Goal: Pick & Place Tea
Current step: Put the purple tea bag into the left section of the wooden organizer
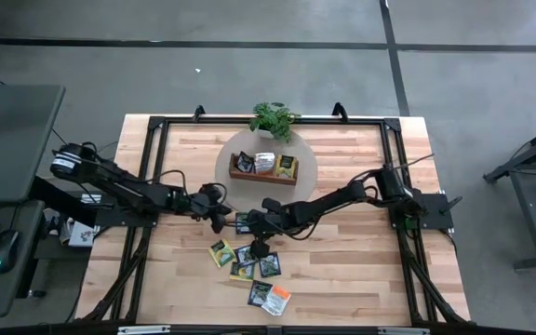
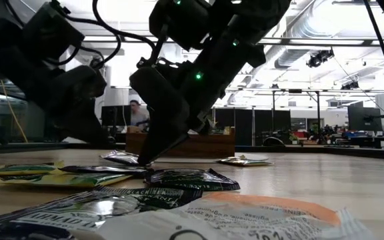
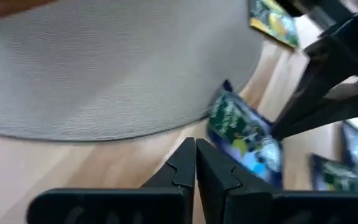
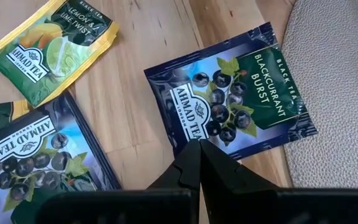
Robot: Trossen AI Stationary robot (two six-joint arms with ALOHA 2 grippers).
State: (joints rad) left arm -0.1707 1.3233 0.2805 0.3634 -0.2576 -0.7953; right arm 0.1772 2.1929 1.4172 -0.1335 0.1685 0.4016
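Observation:
A dark blue blackcurrant tea sachet (image 4: 241,93) lies flat on the wood, one side overlapping the rim of a grey round mat (image 4: 334,93). My right gripper (image 4: 199,144), shut, reaches in from the table's right with its tips at this sachet (image 1: 241,221). My left gripper (image 3: 196,144), also shut, comes from the table's left and stands just left of the same sachet (image 3: 244,134), at the mat's edge (image 3: 135,127); no touch shows. Several more tea sachets (image 1: 249,265) lie nearer the front edge. My right gripper sets its shut fingertips on the blackcurrant sachet's edge nearest to it (image 4: 194,134), close to the corner by the brand label. The fingers (image 2: 153,143) slant down from the table's right. The sachet stays flat on the table.
A brown wooden tray (image 1: 246,173) holding sachets stands on the grey mat (image 1: 307,172), with a small potted plant (image 1: 273,119) behind it. A yellow-green lemon sachet (image 4: 55,46) and another blackcurrant one (image 4: 36,162) lie close by. An orange sachet (image 1: 279,300) lies by the front edge.

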